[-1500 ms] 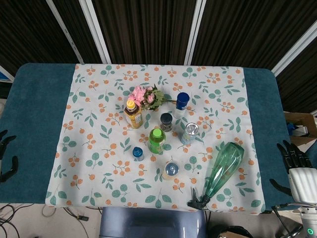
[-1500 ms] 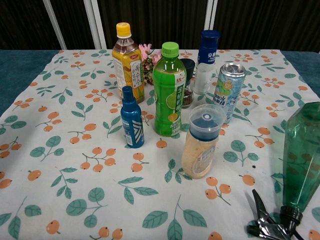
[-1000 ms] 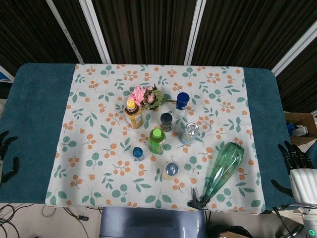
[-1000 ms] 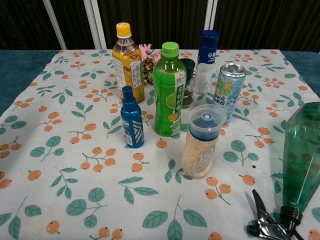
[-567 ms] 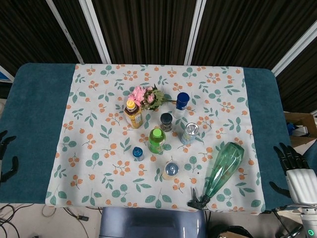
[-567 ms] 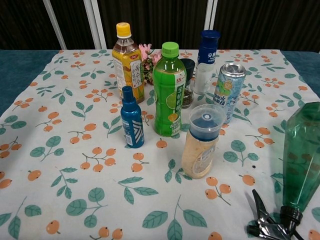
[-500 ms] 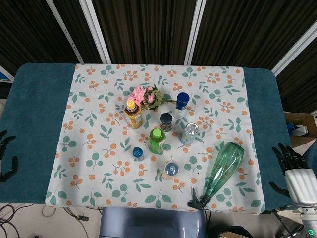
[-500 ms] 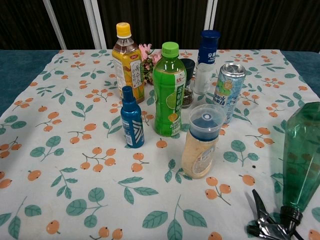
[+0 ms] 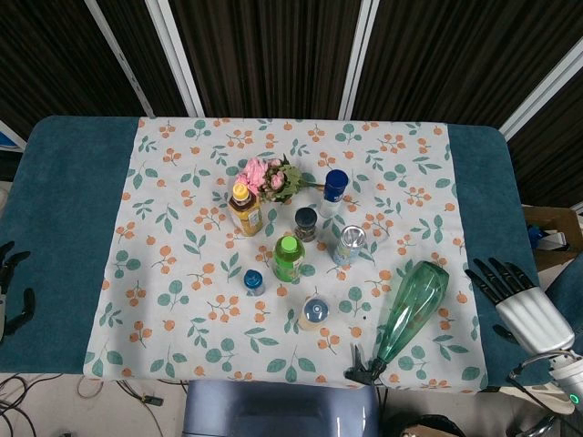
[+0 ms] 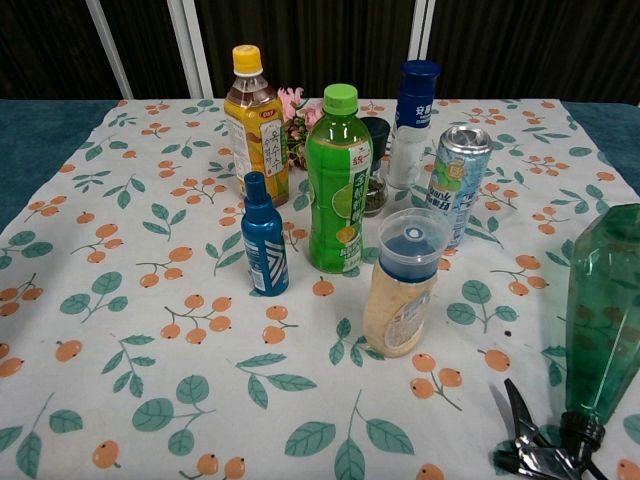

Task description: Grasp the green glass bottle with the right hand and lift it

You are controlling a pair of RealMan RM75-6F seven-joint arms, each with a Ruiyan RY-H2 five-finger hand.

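Note:
The green glass bottle (image 9: 411, 309) lies on its side on the floral cloth at the front right, its black spray-trigger head toward the front edge. The chest view shows its wide body (image 10: 608, 312) at the right border. My right hand (image 9: 512, 301) hovers over the blue table edge just right of the bottle, fingers spread, holding nothing, apart from the glass. My left hand (image 9: 11, 289) shows only as dark fingers at the far left edge, spread and empty. Neither hand appears in the chest view.
Several upright containers cluster mid-table: a yellow-capped tea bottle (image 9: 244, 209), a green plastic bottle (image 9: 289, 259), a small blue spray bottle (image 9: 253, 281), a can (image 9: 350, 243), a clear-lidded jar (image 9: 314, 313), a dark jar (image 9: 306, 223), a blue-capped white bottle (image 9: 334, 190) and pink flowers (image 9: 266, 176).
My right hand has moved left and down, in over the table edge toward the green glass bottle. The bottle and the left hand have not moved.

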